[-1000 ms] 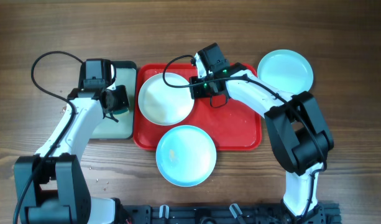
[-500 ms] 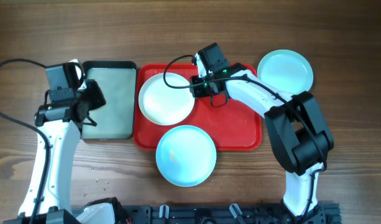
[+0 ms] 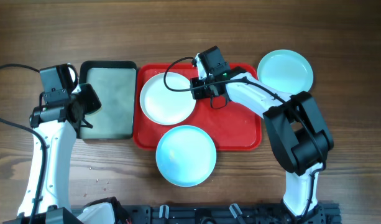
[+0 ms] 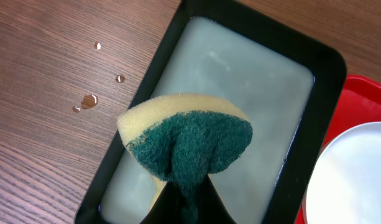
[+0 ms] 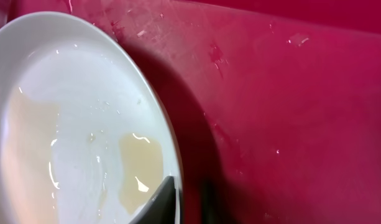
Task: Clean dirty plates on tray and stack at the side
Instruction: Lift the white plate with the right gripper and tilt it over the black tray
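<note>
My left claw (image 4: pixel 184 200) is squeezing shut on the sponge (image 4: pixel 187 140), bowing its yellow foam and green scouring face into a fold; it is hanging over the left rim of the black-rimmed tray (image 4: pixel 330 62), which is holding cloudy water; droplets (image 4: pixel 87 99) are beading on the wood table (image 4: pixel 47 155) beside it, where open room is lying. My right claw (image 5: pixel 185 202) is pinching the right rim of the white plate (image 5: pixel 72 124) on the red tray (image 5: pixel 289 112); only its wrist view is showing a yellowish film pooling on the glossy plate. Overhead, the near aqua plate (image 3: pixel 186 155) is overhanging the red tray's near edge; the far aqua plate (image 3: pixel 285 70) is sitting on the table, just off the tray's far right corner.
</note>
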